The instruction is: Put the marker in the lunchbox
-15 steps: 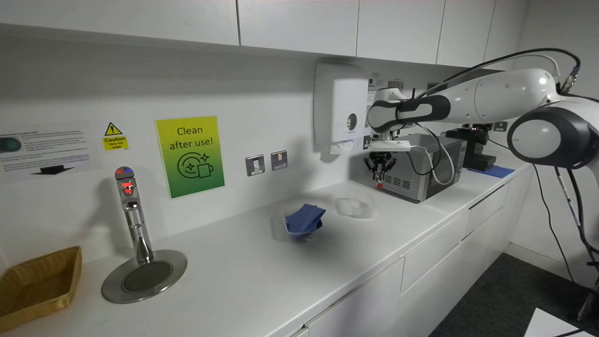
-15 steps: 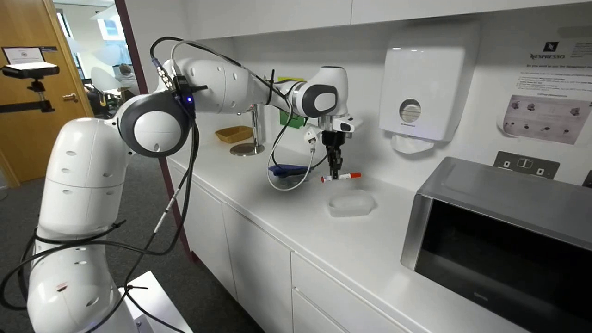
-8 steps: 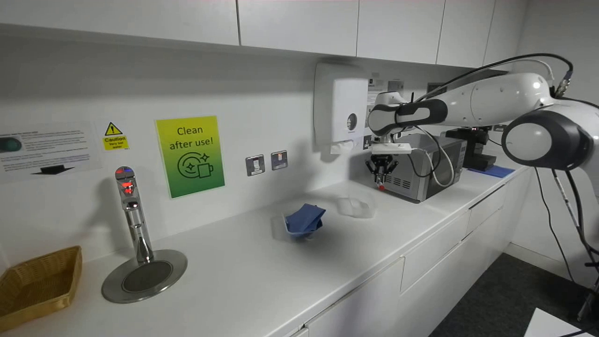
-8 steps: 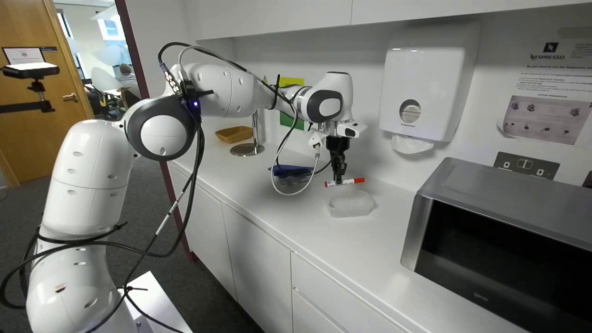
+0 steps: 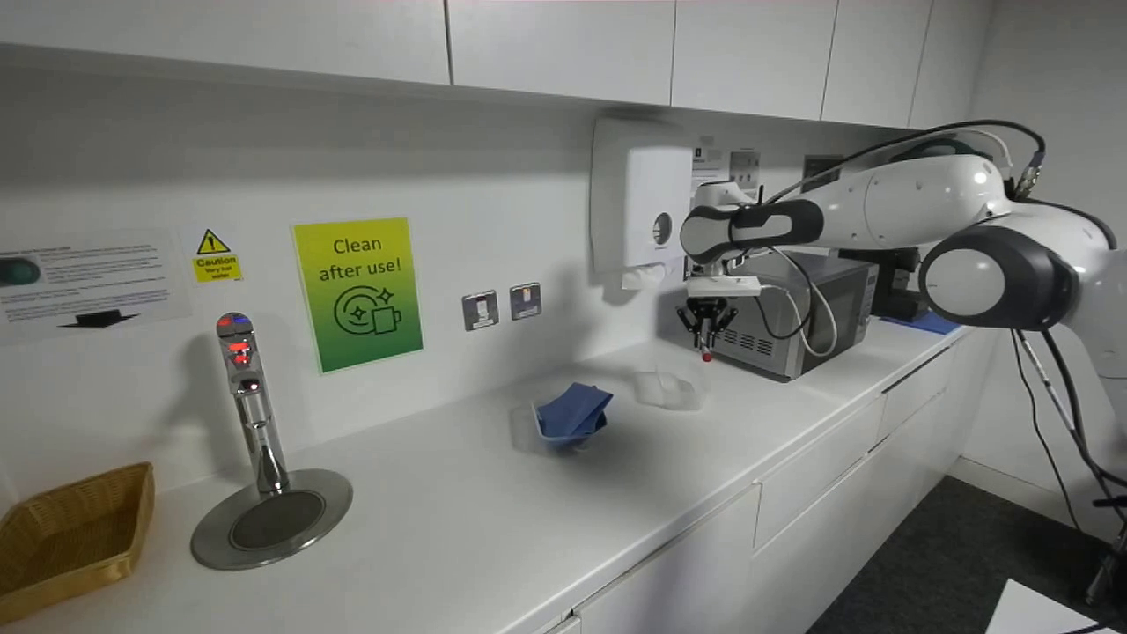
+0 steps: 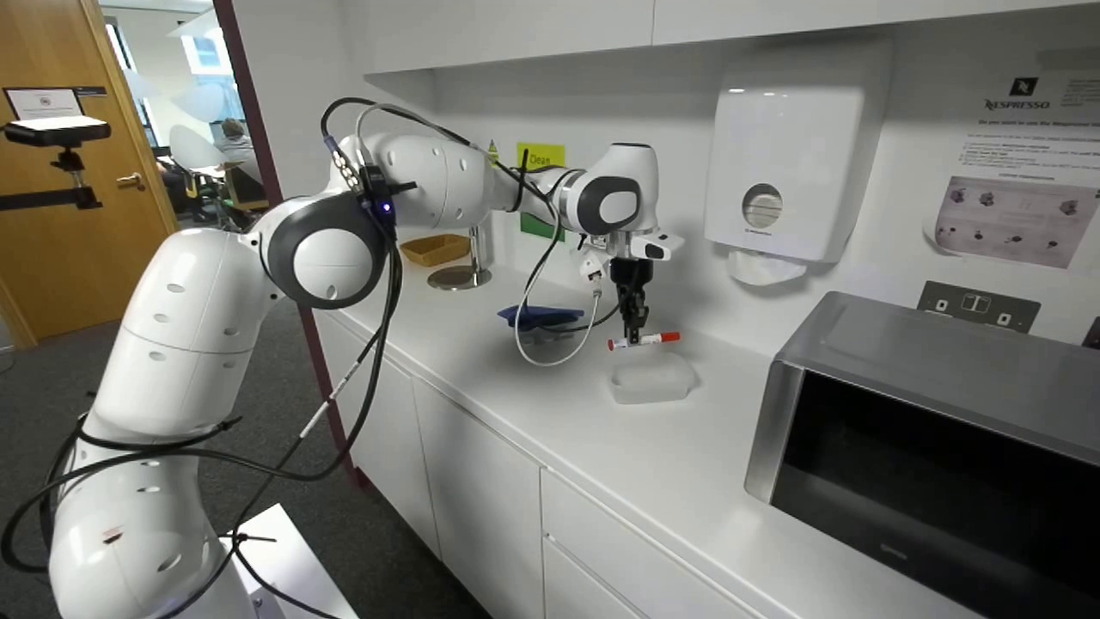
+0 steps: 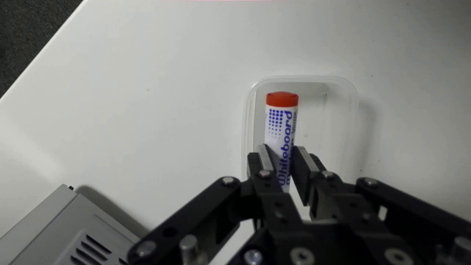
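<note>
The marker [image 7: 280, 121], white with blue print and a red end, is held between the fingers of my gripper [image 7: 283, 158]. It lies level, above the counter, in an exterior view [image 6: 653, 339]; its red end shows in an exterior view [image 5: 707, 357]. Below it stands an open clear plastic box [image 6: 655, 383]; in the wrist view [image 7: 323, 121] the marker overlaps the box's left part. Another clear box [image 6: 546, 346] holds a folded blue cloth [image 5: 574, 412], further along the counter. Which box is the lunchbox I cannot tell for sure. My gripper also shows in an exterior view [image 5: 704, 328].
A microwave [image 6: 928, 404] stands near the open box. A towel dispenser [image 6: 791, 155] hangs on the wall behind. A tap [image 5: 255, 414] and a wicker basket [image 5: 79, 537] are at the counter's far end from the microwave. Cabinets [image 5: 563, 44] overhang the counter.
The arm has lowered, and my gripper with the marker has come down slightly, nearer the open clear box. The boxes and the blue cloth have not moved.
</note>
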`<move>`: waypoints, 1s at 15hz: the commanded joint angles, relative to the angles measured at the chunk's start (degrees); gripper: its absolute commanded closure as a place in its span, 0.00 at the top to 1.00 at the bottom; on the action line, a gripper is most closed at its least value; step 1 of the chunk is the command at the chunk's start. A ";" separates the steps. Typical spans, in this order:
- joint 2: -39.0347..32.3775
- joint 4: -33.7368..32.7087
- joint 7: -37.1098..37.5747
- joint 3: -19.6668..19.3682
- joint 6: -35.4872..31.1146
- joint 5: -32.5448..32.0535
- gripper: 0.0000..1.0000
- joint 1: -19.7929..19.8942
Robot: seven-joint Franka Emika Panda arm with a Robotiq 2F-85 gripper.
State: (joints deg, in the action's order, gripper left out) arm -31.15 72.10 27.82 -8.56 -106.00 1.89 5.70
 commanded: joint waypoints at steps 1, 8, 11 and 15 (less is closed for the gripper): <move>-2.88 -5.03 -1.77 0.39 1.61 0.94 0.05 0.73; -8.33 -11.61 -1.85 0.99 2.81 1.83 0.05 1.02; -10.78 -13.88 -1.94 1.43 3.23 2.87 0.05 1.40; -13.66 -16.37 -1.96 1.76 3.87 3.95 0.05 1.89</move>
State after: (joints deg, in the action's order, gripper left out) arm -42.26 60.57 27.82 -7.80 -105.57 4.16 6.05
